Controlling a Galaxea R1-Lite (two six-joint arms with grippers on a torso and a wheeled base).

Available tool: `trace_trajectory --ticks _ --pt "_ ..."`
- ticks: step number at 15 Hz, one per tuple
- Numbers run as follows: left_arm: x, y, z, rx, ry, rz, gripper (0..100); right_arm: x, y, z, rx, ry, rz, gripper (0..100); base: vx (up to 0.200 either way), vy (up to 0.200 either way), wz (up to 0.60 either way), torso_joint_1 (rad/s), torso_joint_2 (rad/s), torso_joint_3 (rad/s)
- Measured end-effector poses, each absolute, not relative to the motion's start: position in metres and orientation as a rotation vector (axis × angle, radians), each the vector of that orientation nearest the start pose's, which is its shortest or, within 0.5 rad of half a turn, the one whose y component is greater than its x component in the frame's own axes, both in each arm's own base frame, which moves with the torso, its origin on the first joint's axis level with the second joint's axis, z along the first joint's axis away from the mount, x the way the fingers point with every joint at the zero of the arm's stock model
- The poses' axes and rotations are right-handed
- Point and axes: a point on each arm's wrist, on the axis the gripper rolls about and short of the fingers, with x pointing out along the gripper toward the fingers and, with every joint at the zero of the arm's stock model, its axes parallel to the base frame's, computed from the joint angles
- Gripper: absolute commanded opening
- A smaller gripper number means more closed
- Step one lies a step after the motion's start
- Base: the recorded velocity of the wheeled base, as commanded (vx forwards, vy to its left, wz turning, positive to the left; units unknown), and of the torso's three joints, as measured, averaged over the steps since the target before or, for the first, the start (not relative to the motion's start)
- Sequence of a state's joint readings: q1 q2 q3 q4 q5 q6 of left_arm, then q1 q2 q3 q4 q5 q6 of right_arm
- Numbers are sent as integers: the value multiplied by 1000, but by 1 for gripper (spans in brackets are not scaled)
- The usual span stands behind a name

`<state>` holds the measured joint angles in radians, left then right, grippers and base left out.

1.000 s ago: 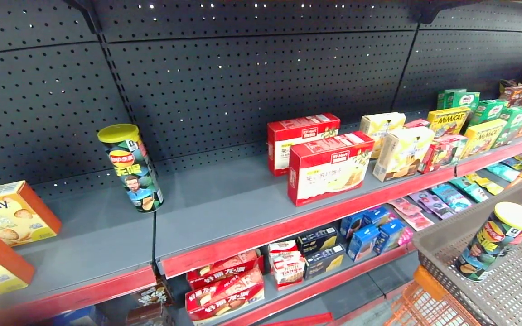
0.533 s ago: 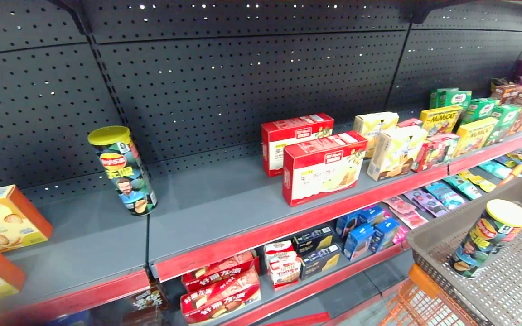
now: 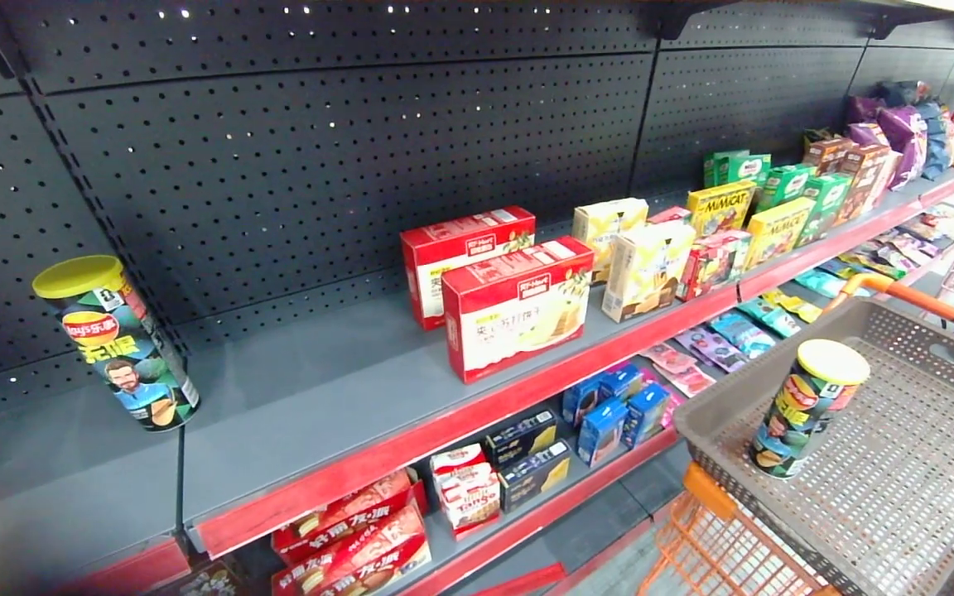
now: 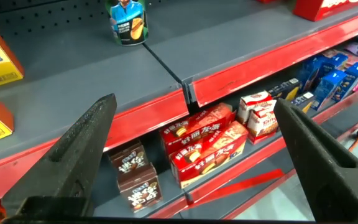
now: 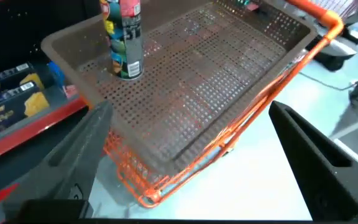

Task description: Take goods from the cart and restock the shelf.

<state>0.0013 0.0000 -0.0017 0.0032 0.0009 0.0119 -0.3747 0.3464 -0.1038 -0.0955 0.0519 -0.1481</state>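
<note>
Since the earlier frames my head camera has swung to the right, so the whole shelf run has slid left in the picture. The goods themselves have kept their places.

Left gripper [image 4: 192, 102] hangs out in front of the shelf [image 3: 320, 389], level with its red front lip [image 3: 460, 414], its fingers spread wide with nothing between them. Right gripper [image 5: 190, 111] hangs over the near corner of the cart basket [image 3: 924, 497], fingers also wide apart and holding nothing, with pale floor [image 5: 247, 186] beneath it.

One chips can [image 3: 117, 343] with a yellow lid stands upright on the grey shelf deck, close to the pegboard back panel [image 3: 361, 165]. A second chips can [image 3: 808, 408] stands upright in the basket, near the corner closest to the shelving. A wide stretch of grey deck lies between the shelved can and two red boxes [image 3: 518, 306], one behind the other, the front one just behind the lip. To the right of those come pale yellow cartons [image 3: 647, 265], then yellow and green boxes [image 3: 775, 199] packed close together.

The basket is grey perforated plastic on an orange wire frame [image 3: 725, 555], with an orange handle [image 3: 916, 298] on its far side. On the lower shelf, red biscuit boxes [image 4: 207, 143] and brown cartons [image 4: 135, 180] sit under the lip.
</note>
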Motion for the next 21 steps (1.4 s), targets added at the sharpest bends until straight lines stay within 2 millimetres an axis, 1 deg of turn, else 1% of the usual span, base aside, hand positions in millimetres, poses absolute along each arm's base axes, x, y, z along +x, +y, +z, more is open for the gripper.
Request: trace_trajectory --ticks 1,3,6,7,8,11,13,16,18,19,21 --pt "-23 0 76 12 2 2 100 11 -3 121 -110 180 -304 100 0 0 0 0 0 0" --pt "-23 0 76 12 1 1 100 24 -8 128 -79 191 -297 100 0 0 0 0 0 0" --pt "-23 0 76 12 2 3 100 55 -19 142 -35 182 -293 100 0 0 0 0 0 0" --pt "-23 0 76 12 2 3 100 64 -21 143 -32 191 -283 100 0 0 0 0 0 0" --pt "-23 0 76 12 2 3 100 70 -22 139 -31 227 -263 100 0 0 0 0 0 0" --pt "-23 0 76 12 2 3 100 76 -22 125 -22 317 -208 100 0 0 0 0 0 0" --pt "-23 0 76 12 2 3 100 78 -19 122 -21 335 -145 100 0 0 0 0 0 0" --pt "-23 0 76 12 2 3 100 83 -17 122 -31 349 -105 100 0 0 0 0 0 0" --pt "-23 0 76 10 1 5 100 91 -18 122 -33 359 -87 100 0 0 0 0 0 0" --pt "-23 0 76 -3 1 9 100 99 -20 123 -34 345 -85 100 0 0 0 0 0 0" --pt "-23 0 76 -7 1 9 100 117 -27 131 -42 260 -107 100 0 0 0 0 0 0"
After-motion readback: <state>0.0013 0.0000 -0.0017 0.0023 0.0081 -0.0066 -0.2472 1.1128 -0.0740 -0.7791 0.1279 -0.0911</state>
